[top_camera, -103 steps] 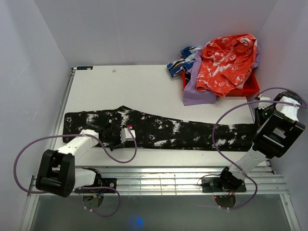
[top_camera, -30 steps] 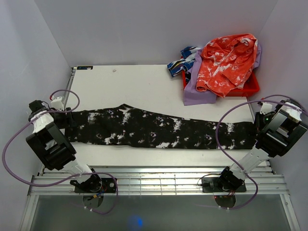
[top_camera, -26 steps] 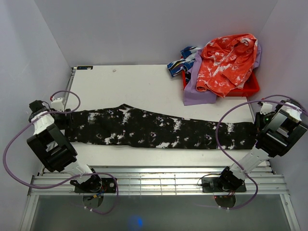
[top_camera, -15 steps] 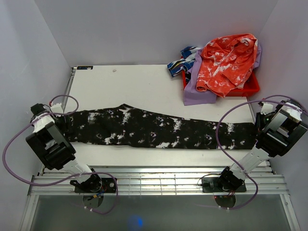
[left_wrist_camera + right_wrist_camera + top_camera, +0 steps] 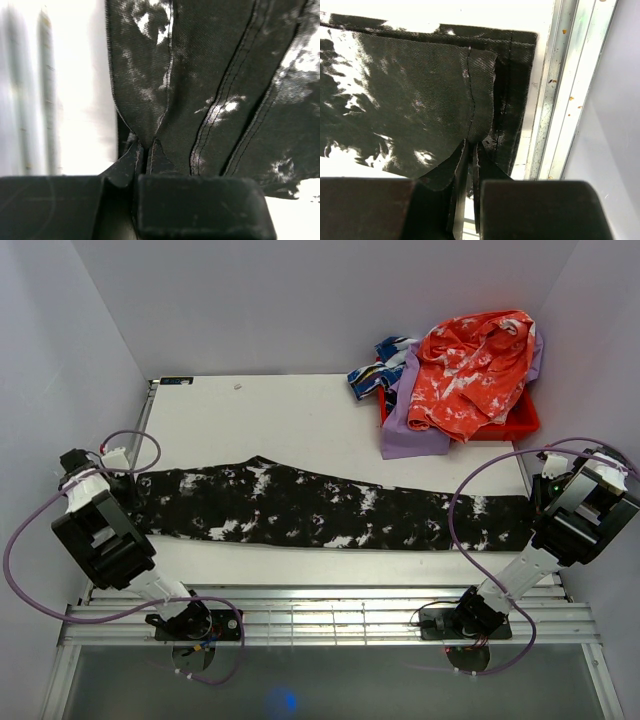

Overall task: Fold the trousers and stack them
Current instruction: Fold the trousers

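Note:
The trousers [image 5: 320,508], black with white splatter blotches, lie stretched across the table from left edge to right edge. My left gripper [image 5: 128,483] is at their left end, shut on the waistband fabric; in the left wrist view the cloth [image 5: 200,90] runs up from the pinched jaws of that gripper [image 5: 145,150]. My right gripper [image 5: 540,502] is at the right end, shut on the leg hem. In the right wrist view a fold of hem [image 5: 475,100] rises out of the closed jaws of that gripper [image 5: 471,145].
A red bin [image 5: 520,420] at the back right holds an orange-red speckled garment [image 5: 470,365], a lilac cloth [image 5: 405,435] and a blue-white patterned cloth [image 5: 378,365]. A metal rail [image 5: 565,85] runs along the table's right edge, beside the hem. Grey walls enclose three sides.
My left gripper has closed on the left end of the trousers, which it stood open around before. The right gripper has kept its grip and place.

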{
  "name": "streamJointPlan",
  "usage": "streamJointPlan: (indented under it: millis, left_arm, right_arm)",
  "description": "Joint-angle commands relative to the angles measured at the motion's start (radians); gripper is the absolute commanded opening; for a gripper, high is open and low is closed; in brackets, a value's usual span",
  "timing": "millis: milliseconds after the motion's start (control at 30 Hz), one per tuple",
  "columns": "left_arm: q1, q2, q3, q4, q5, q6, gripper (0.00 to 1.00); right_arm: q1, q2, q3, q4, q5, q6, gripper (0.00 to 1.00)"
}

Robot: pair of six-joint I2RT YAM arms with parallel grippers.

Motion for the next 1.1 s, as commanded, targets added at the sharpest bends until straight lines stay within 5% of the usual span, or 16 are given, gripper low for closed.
streamJointPlan:
  millis: [0,267,500,767,900,933,1000,1067]
  left_arm:
    - [0.005,-0.093,0.049,0.034,-0.028,0.089,0.04]
    - [0.000,-0.042,-0.046,0.120,-0.026,0.134,0.00]
    - [0.002,0.075,-0.164,0.291,-0.164,0.161,0.01]
    - [0.002,0.101,-0.155,0.287,-0.152,0.155,0.05]
    - [0.003,0.046,-0.155,0.226,-0.047,0.193,0.25]
    - [0.002,0.029,-0.158,0.218,-0.036,0.218,0.41]
    - [0.002,-0.018,-0.137,0.163,0.012,0.236,0.50]
    - [0.003,-0.063,-0.109,0.111,0.047,0.281,0.65]
  right_arm:
    - [-0.012,0.025,0.042,0.063,0.007,-0.002,0.08]
    - [-0.012,0.019,0.049,0.066,0.021,-0.016,0.08]
    - [-0.012,-0.004,0.120,0.020,0.024,-0.036,0.08]
    - [-0.014,-0.030,0.065,0.085,0.062,-0.061,0.08]
    - [-0.011,0.033,-0.003,0.170,0.089,-0.027,0.08]
    - [-0.011,0.054,-0.024,0.175,0.093,-0.025,0.08]
    - [-0.006,0.077,-0.038,0.168,0.102,-0.030,0.10]
    - [-0.003,0.070,-0.043,0.129,0.096,-0.059,0.41]
